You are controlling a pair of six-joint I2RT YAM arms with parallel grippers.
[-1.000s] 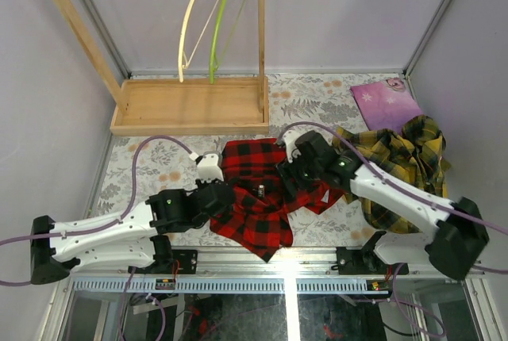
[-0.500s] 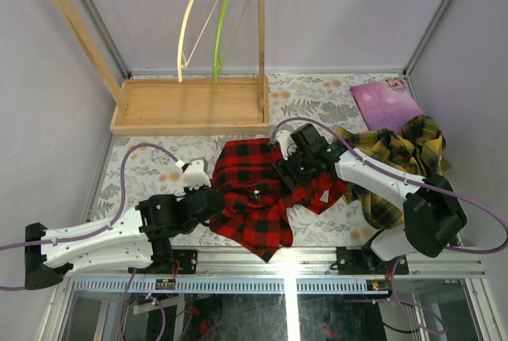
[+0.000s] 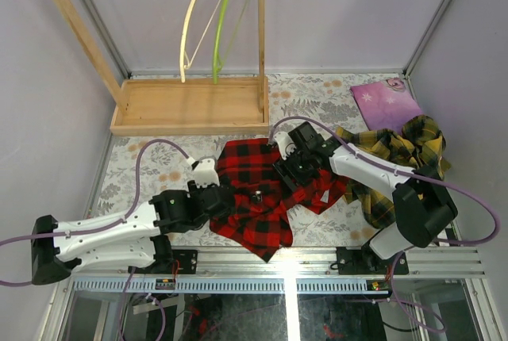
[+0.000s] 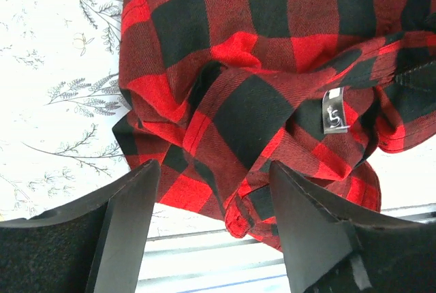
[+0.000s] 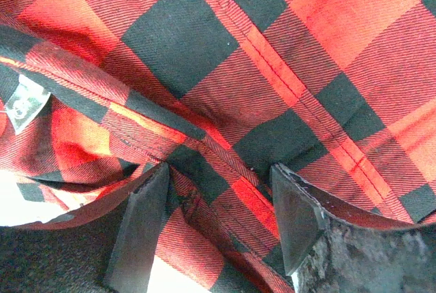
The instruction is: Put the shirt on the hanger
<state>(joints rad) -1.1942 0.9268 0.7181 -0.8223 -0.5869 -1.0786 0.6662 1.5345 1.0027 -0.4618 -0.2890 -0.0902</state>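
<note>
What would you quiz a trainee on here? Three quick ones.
1. True or false: the shirt is already on the cream hanger.
2. The left gripper has its jaws: A) open over the shirt, B) shut on the cream hanger, C) shut on a purple cloth.
3. What colour is the other hanger on the wooden rack?
Key: 1 false, the shirt lies on the table; 2 A; 3 lime green.
</note>
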